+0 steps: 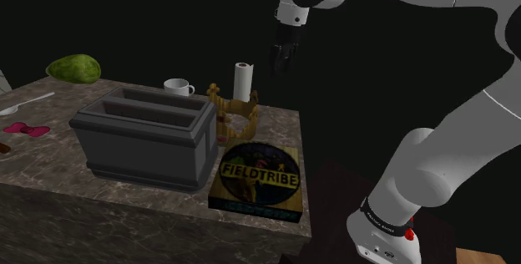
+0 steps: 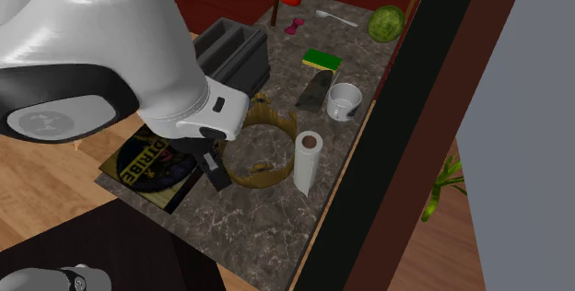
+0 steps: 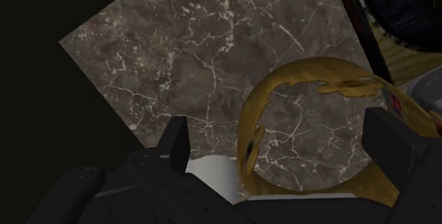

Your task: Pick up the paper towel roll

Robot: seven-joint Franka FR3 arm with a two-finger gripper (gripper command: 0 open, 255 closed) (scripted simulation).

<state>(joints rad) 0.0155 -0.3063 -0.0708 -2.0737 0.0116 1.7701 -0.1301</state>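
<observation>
I find the tool (image 1: 285, 56) hanging above the counter (image 1: 50, 189), up and to the shoulder view's right of the paper towel roll (image 1: 243, 79) and apart from it. In the wrist view its fingers (image 3: 177, 139) stand wide apart and clasp nothing; marble and part of a jagged gold ring (image 3: 312, 88) lie beneath them. The roll is white and stands upright near the counter's far edge, just behind the ring. A white mug (image 1: 178, 86) sits to its shoulder-view left, and a grey toaster (image 1: 142, 133) stands nearer the camera.
</observation>
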